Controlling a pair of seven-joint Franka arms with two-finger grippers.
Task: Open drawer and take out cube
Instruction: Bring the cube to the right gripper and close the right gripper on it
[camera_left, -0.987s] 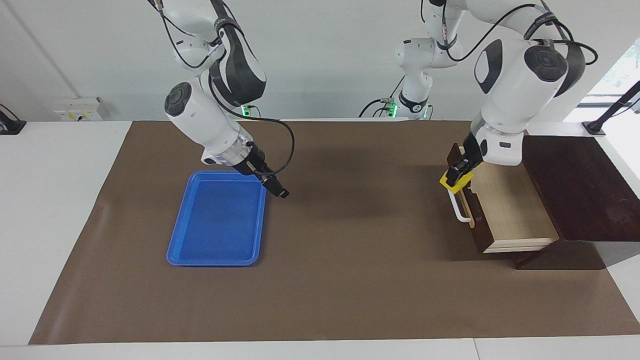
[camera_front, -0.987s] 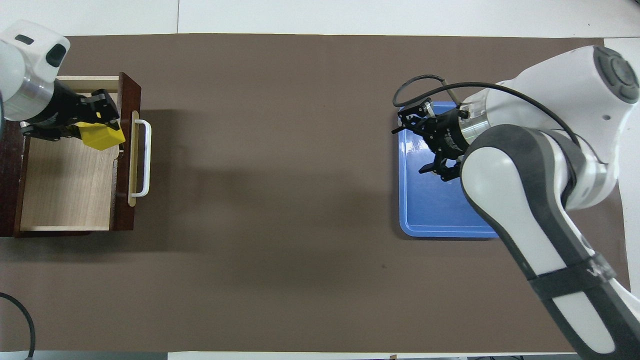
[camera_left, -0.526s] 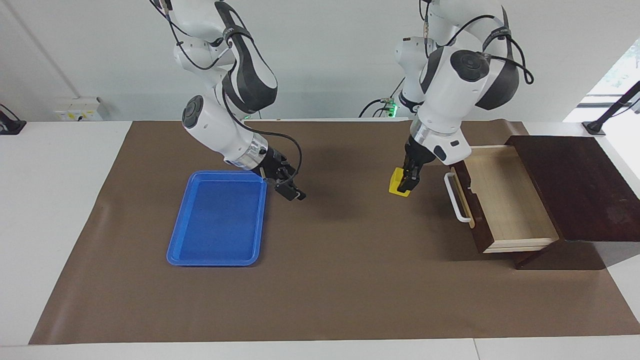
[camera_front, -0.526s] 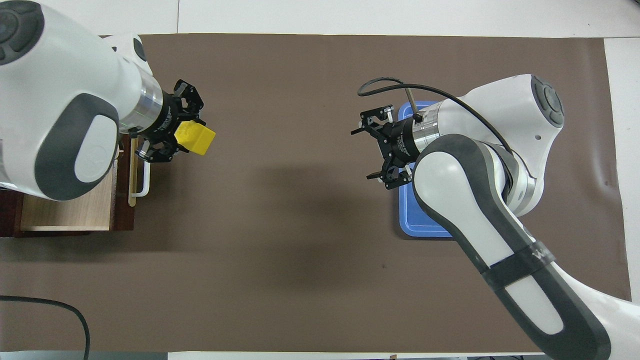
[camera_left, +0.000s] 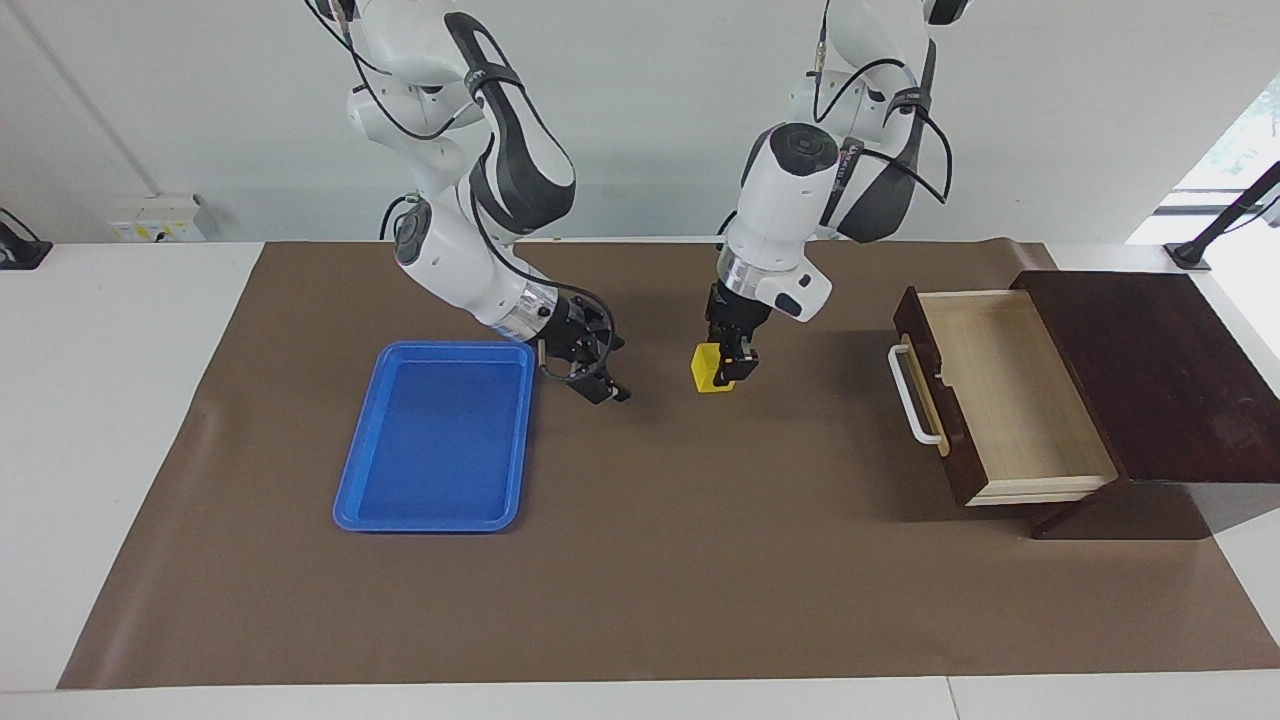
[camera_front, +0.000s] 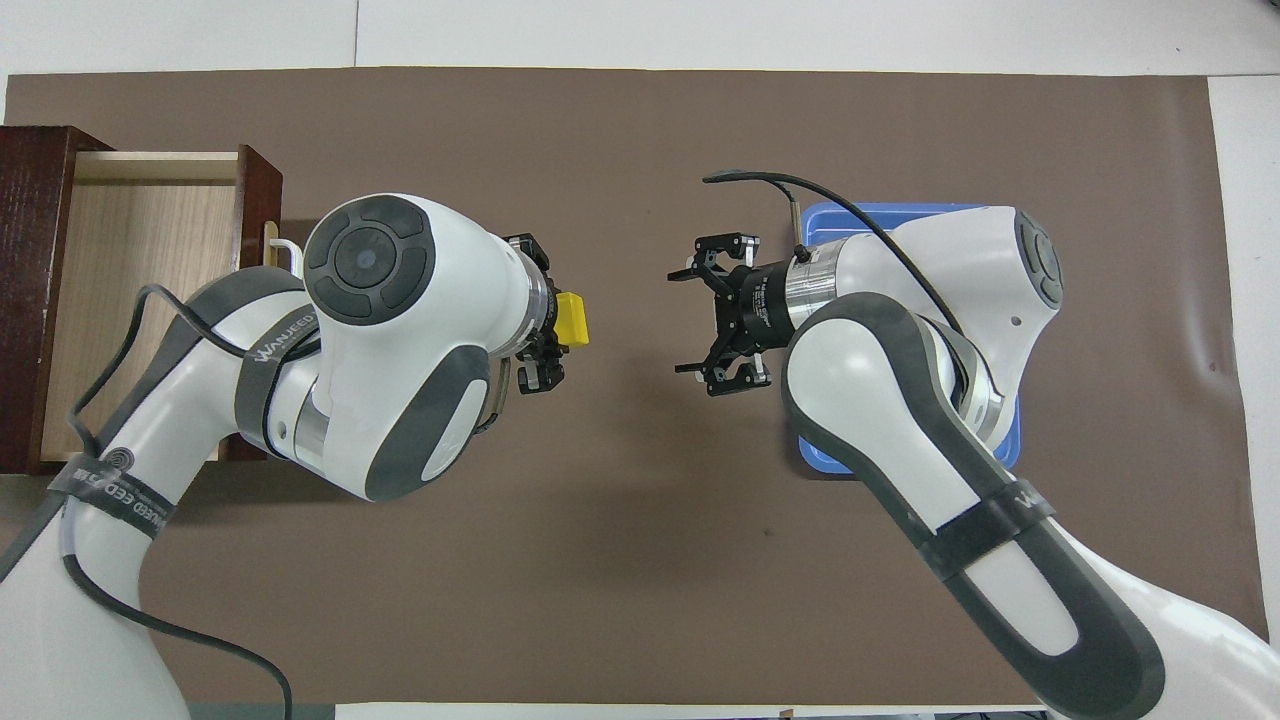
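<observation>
The drawer (camera_left: 1010, 400) (camera_front: 150, 260) of the dark wooden box stands pulled out at the left arm's end of the table; its pale inside is bare. My left gripper (camera_left: 728, 364) (camera_front: 560, 320) is shut on the yellow cube (camera_left: 707, 368) (camera_front: 572, 319) and holds it above the mat in the middle of the table. My right gripper (camera_left: 600, 378) (camera_front: 697, 320) is open and empty, above the mat between the blue tray and the cube, facing the cube.
A blue plastic tray (camera_left: 435, 438) (camera_front: 880, 215) lies on the brown mat toward the right arm's end. The dark wooden box (camera_left: 1150, 370) stands at the left arm's end, its white handle (camera_left: 912, 395) facing the table's middle.
My left gripper has carried the cube out of the drawer to the middle of the table. My right gripper has moved off the tray toward the cube.
</observation>
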